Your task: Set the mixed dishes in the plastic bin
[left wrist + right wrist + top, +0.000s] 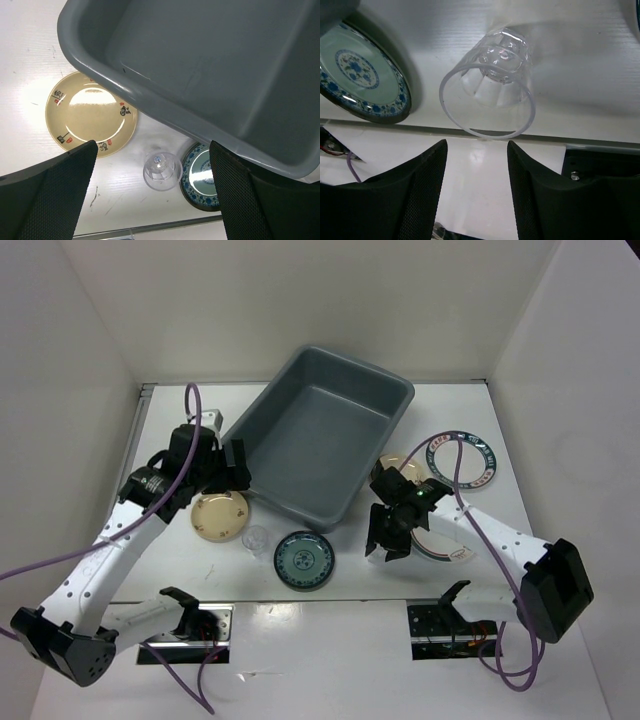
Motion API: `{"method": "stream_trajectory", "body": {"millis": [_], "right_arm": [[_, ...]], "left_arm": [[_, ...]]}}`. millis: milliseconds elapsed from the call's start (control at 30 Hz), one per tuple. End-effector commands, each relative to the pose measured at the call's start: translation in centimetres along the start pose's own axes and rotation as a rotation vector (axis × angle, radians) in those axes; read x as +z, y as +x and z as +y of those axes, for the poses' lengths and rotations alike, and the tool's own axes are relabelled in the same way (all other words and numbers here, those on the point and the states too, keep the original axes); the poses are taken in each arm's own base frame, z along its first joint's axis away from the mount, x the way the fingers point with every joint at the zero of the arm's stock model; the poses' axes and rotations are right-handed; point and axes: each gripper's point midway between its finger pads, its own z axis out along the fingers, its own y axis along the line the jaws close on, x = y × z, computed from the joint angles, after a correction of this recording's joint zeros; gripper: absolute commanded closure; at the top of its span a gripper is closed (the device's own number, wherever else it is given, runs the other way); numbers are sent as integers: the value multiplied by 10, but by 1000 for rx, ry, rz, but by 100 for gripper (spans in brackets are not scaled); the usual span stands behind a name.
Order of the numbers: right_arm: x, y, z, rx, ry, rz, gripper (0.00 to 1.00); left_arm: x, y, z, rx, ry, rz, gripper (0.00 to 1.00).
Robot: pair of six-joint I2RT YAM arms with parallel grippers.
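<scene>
The grey plastic bin (320, 430) stands empty at the centre back. My left gripper (232, 464) is open and empty at the bin's left corner, above a beige plate (218, 516). In the left wrist view the gripper (153, 150) hangs over the beige plate (90, 114), a clear cup (161, 171) and the teal patterned plate (202, 175). That cup (256, 539) and the teal plate (303, 560) lie in front of the bin. My right gripper (392, 538) is open. In the right wrist view the gripper (477, 147) has a second clear cup (490, 100) just past its fingertips, not gripped.
A white banded-rim plate (462, 460) lies at the right. Another (450, 545) sits partly under my right arm. A second beige plate (400, 466) peeks out beside the bin. White walls enclose the table on three sides. The bin rim (150, 107) runs close below my left fingers.
</scene>
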Motion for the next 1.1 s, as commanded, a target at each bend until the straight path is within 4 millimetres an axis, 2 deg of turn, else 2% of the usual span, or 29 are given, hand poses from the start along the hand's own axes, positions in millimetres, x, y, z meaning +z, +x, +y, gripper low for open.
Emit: {"method": "stream_trajectory", "body": {"millis": [0, 67, 233, 300, 400, 500, 600, 700, 800, 867, 933, 1067], "right_arm": [[6, -10, 8, 57, -2, -49, 45], [6, -7, 1, 72, 29, -39, 46], [4, -13, -14, 111, 111, -85, 49], [-9, -16, -6, 142, 75, -111, 50], [-19, -23, -10, 171, 99, -160, 50], [-12, -22, -15, 196, 132, -151, 52], [-5, -26, -21, 230, 162, -178, 60], [-1, -29, -20, 239, 171, -184, 60], [10, -27, -25, 248, 190, -171, 65], [11, -28, -23, 248, 181, -177, 65], [17, -23, -31, 248, 210, -159, 71], [23, -19, -30, 249, 196, -140, 85]], "left_arm": [[2, -9, -4, 17, 19, -32, 1], [2, -9, -4, 17, 19, -32, 1], [1, -4, -2, 18, 19, -30, 1], [1, -4, -2, 18, 19, -30, 1], [1, -4, -2, 18, 19, -30, 1], [1, -4, -2, 16, 22, -39, 1], [-2, -5, -1, 24, 26, -49, 1], [-5, -7, -1, 31, 30, -57, 1], [-5, -7, -1, 31, 30, -57, 1], [-7, -8, -1, 30, 33, -65, 1], [-5, -5, 0, 41, 30, -57, 1], [-8, -3, 2, 39, 32, -64, 1]]}}
